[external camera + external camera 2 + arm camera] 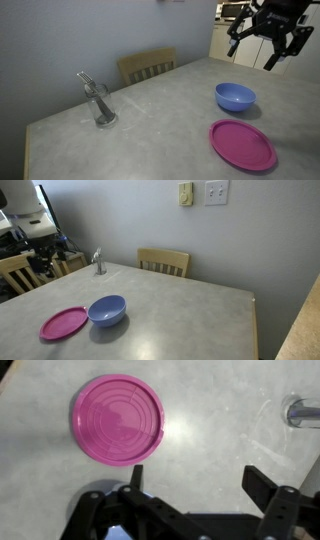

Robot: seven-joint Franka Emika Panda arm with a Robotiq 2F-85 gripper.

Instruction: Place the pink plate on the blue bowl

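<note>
The pink plate (243, 144) lies flat on the grey table, near the front edge. It also shows in the other exterior view (63, 323) and at the upper left of the wrist view (118, 418). The blue bowl (235, 97) stands upright just beyond the plate, close beside it (107, 310). A sliver of blue shows at the bottom left of the wrist view. My gripper (270, 42) hangs high above the table, over the bowl's far side. Its fingers are spread wide and empty (196, 478). In an exterior view with the wall switches the gripper is at the left edge.
A clear glass with a fork (100, 103) stands at the far side of the table (98, 263); its edge shows in the wrist view (303, 412). A wooden chair (148, 66) is pushed against the table (163, 261). Another chair (15, 272) stands by a table corner.
</note>
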